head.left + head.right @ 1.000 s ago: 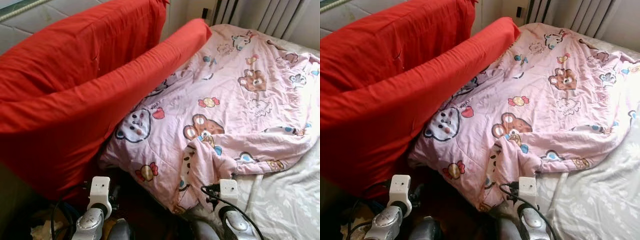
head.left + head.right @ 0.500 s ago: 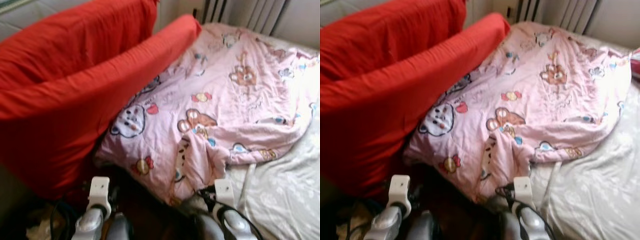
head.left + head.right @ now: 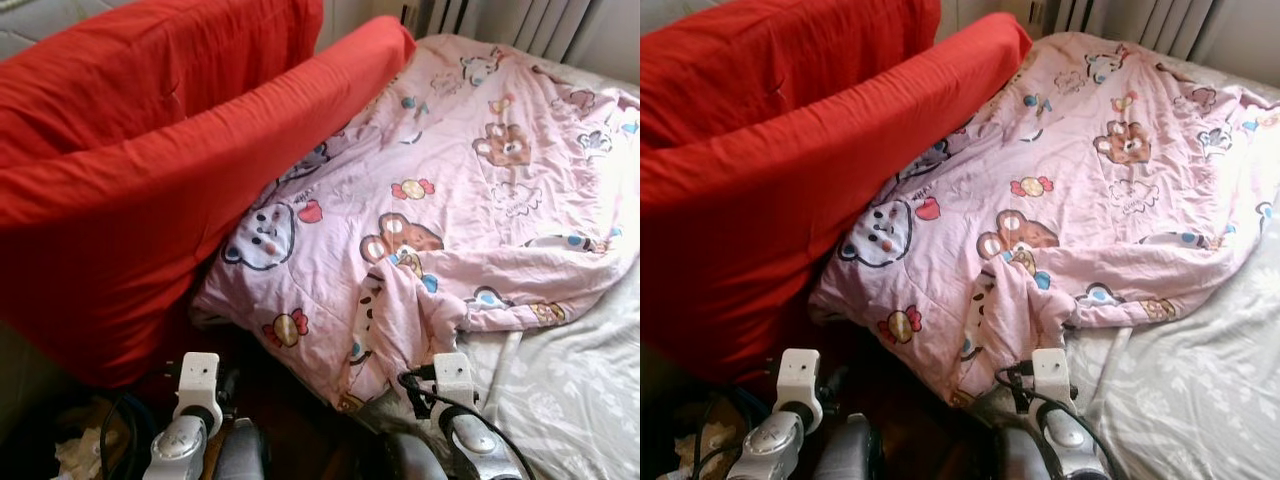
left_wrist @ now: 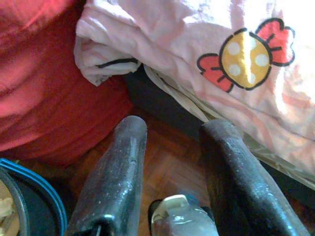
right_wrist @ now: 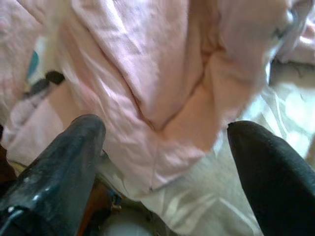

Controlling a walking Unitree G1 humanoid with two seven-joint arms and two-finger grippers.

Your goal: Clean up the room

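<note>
A pink quilt (image 3: 450, 190) printed with bears and candies lies rumpled across the bed, its near corner folded over at the bed's edge. Two big red pillows (image 3: 170, 170) lean along its left side, the front one resting on the quilt's edge. My left arm (image 3: 190, 420) is low over the floor by the bed's corner. The left gripper (image 4: 174, 128) is open, with wood floor and the quilt's hem beyond it. My right arm (image 3: 460, 430) is at the bed's near edge. The right gripper (image 5: 167, 128) is open wide, close against the quilt's folded corner (image 5: 162, 83).
A pale patterned sheet (image 3: 580, 400) covers the bed's right side. Dark wood floor (image 4: 167, 162) runs beside the bed. A blue-rimmed container (image 4: 44, 196) with crumpled paper (image 3: 75, 455) sits at the lower left. Pleated curtains (image 3: 520, 20) hang behind the bed.
The head camera has swayed and blurred in between, so the whole picture has shifted a little. The quilt, the pillows and both arms keep their places.
</note>
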